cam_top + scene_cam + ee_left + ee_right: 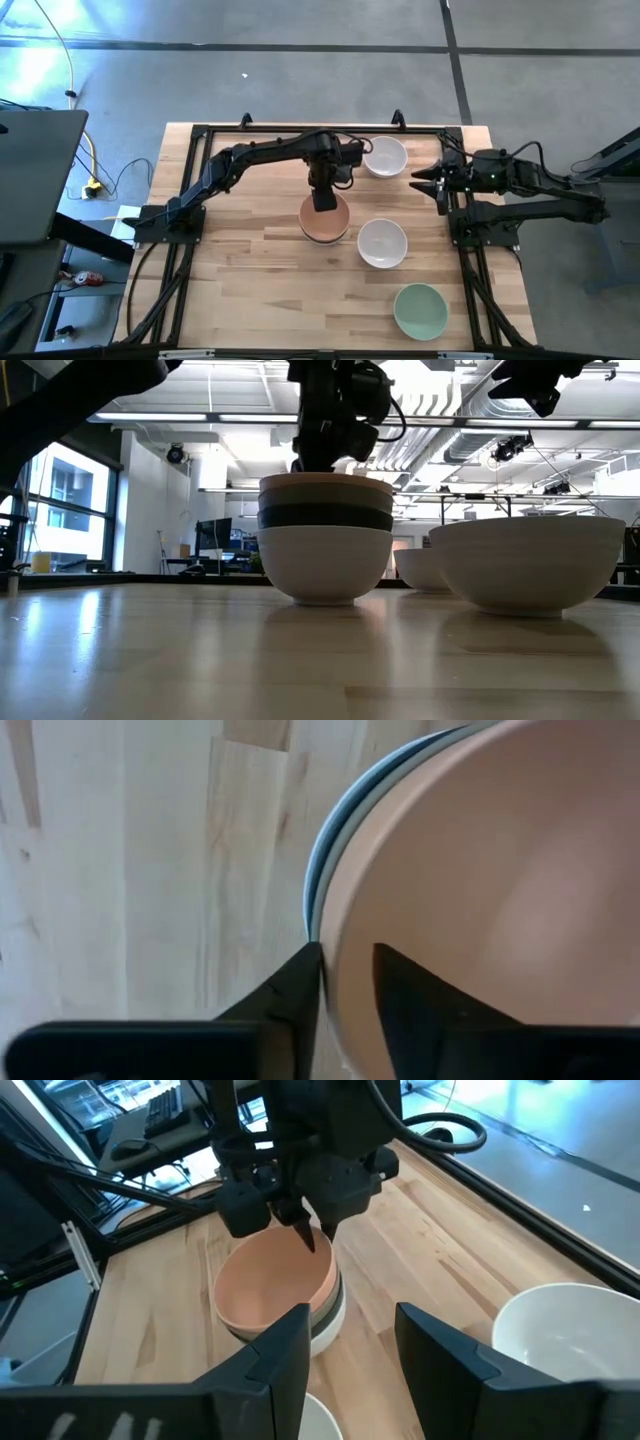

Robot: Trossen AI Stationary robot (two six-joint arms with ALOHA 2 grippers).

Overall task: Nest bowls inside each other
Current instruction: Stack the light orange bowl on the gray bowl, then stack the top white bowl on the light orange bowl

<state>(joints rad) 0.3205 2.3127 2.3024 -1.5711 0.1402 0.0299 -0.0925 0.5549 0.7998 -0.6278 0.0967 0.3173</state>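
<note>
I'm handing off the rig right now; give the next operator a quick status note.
Left gripper: over the stack, fingers letting go of the rim of the peach bowl on top.
Right gripper: parked over the table's right side, fingers open, empty.
Done: peach bowl nested over grey and white bowls at table centre.
Left: two white bowls and the pale green bowl sit loose to the right of the stack, waiting to be nested.

Robotics lab or open workshop, pale wooden table [250, 290] framed in black metal rails on a grey concrete floor [300, 60], cables trailing beside it, exposed ceiling ducts [450, 400] and strip lights, desks with monitors [215, 535], large windows [60, 510]
</note>
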